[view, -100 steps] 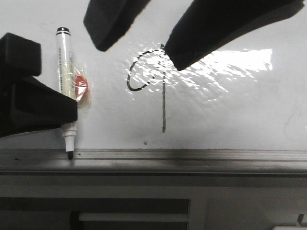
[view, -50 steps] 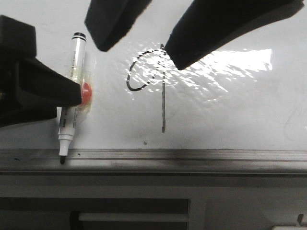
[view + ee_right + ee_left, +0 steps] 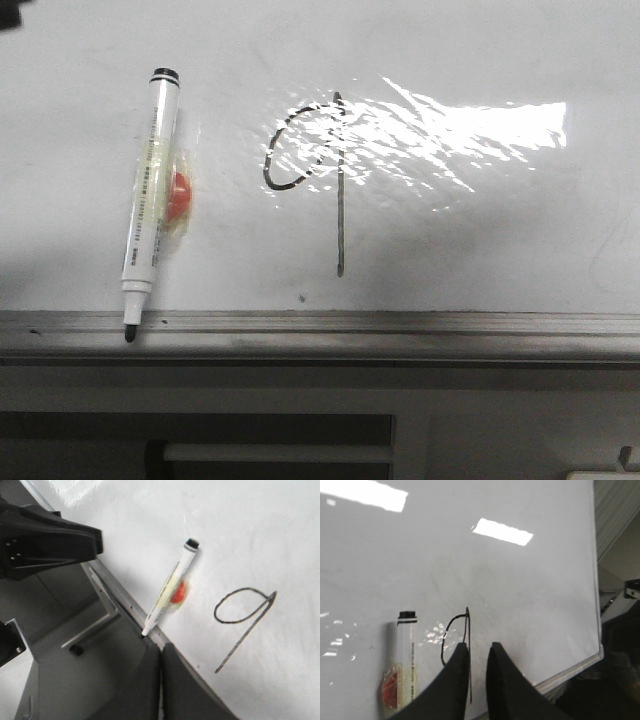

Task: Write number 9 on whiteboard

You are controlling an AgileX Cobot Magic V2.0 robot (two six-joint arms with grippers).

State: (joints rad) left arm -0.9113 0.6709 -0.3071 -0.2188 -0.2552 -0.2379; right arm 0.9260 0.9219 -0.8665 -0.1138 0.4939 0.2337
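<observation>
You're clearing out — number 9 (image 3: 320, 170) is reading done, marker (image 3: 150, 200) lying free; left gripper (image 3: 477, 652) slightly parted, right gripper (image 3: 161, 652) closed empty — keep both high.

Black 9 (image 3: 320, 175) on glossy whiteboard (image 3: 480, 240)

We see the left gripper (image 3: 476, 652) as two matte black fingers (image 3: 454, 680), broad at the base and tapering to rounded tips. The right gripper (image 3: 160, 652) has the same matte black, wedge-shaped fingers (image 3: 182, 690), without visible markings or screws.
</observation>
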